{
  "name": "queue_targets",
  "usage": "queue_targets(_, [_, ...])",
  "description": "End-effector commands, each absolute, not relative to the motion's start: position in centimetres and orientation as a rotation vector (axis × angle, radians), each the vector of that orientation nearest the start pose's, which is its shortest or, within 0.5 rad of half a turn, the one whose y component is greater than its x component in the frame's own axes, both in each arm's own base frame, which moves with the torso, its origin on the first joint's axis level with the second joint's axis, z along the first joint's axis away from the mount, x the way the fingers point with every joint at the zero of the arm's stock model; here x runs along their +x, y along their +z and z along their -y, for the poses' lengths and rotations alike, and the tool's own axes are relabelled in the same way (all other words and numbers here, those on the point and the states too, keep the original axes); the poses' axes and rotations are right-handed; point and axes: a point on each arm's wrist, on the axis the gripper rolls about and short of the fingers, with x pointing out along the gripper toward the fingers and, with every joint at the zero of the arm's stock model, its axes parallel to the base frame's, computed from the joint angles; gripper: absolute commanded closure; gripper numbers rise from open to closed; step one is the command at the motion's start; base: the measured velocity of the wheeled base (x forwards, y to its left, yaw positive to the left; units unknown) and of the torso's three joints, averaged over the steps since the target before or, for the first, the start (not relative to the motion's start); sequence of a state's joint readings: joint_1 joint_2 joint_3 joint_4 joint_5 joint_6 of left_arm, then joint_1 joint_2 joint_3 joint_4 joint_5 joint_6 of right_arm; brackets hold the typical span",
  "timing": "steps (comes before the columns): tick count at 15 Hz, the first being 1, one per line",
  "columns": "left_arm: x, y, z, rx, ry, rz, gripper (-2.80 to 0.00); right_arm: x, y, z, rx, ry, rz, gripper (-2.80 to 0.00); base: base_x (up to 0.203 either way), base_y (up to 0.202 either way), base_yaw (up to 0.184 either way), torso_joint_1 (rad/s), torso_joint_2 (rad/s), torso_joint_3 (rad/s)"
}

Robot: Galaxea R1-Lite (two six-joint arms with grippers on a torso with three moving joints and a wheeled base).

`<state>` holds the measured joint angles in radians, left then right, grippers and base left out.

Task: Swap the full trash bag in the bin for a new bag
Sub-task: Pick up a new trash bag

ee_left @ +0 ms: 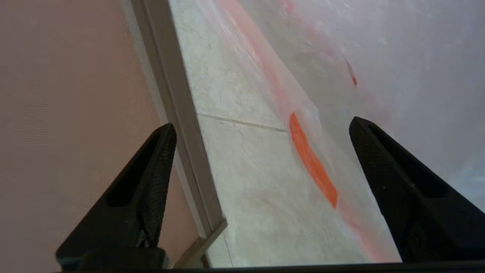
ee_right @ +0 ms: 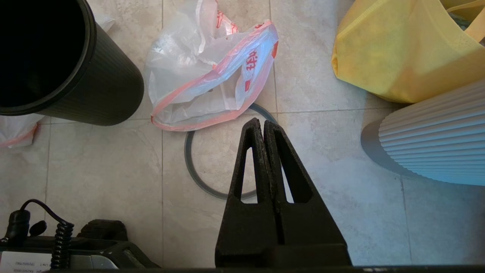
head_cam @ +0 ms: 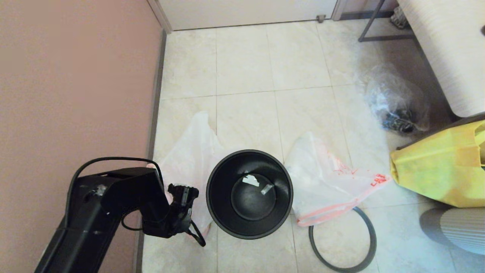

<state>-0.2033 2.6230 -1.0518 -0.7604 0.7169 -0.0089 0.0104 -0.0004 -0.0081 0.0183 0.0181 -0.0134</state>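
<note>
The black bin [head_cam: 249, 193] stands unlined on the tiled floor, with small scraps at its bottom. Its grey hoop [head_cam: 343, 242] lies on the floor to its right. A thin white bag with a pink-orange edge [head_cam: 189, 151] lies flat to the bin's left, by the wall. My left gripper [ee_left: 261, 123] hangs open just over that bag's orange edge [ee_left: 312, 165], not touching it. A second white bag [head_cam: 326, 178] lies crumpled to the bin's right. My right gripper [ee_right: 261, 122] is shut on nothing, above the hoop [ee_right: 189, 159]. A clear bag of dark rubbish [head_cam: 394, 102] sits at the far right.
The pink wall [head_cam: 75, 94] and its skirting run close along the left arm [head_cam: 113, 201]. A big yellow bag [head_cam: 439, 170] and a ribbed white object [head_cam: 458, 227] stand at the right. A pale piece of furniture [head_cam: 447, 49] fills the far right corner.
</note>
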Motion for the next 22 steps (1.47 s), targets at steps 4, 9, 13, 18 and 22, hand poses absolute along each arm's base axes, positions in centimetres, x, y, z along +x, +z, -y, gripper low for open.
queue_targets(4, [41.5, -12.8, 6.6, 0.363, 0.513, -0.732, -2.80, -2.3, 7.6, 0.0, -0.014, 0.029, -0.011, 0.00, 0.000, 0.000, 0.000, 0.000, 0.00, 0.000])
queue_targets(9, [41.5, -13.1, 6.6, 0.376, 0.512, -0.780, 0.00, -2.3, 7.6, 0.0, -0.014, 0.029, -0.011, 0.00, 0.000, 0.000, 0.000, 0.000, 0.00, 0.000])
queue_targets(13, [41.5, -13.1, 6.6, 0.374, 0.512, -0.779, 0.00, -2.3, 7.6, 0.0, -0.014, 0.029, -0.011, 0.00, 0.000, 0.000, 0.000, 0.000, 0.00, 0.000])
queue_targets(18, [40.8, -12.5, 6.7, 0.365, 0.514, -0.777, 0.00, -2.3, 7.6, 0.0, -0.014, 0.029, -0.012, 0.00, 0.000, 0.000, 0.000, 0.000, 0.00, 0.000])
queue_targets(22, [39.1, -6.3, 7.1, 0.276, 0.525, -0.699, 0.00, -2.3, 7.6, 0.0, -0.014, 0.029, -0.010, 0.00, 0.000, 0.000, 0.000, 0.000, 0.00, 0.000])
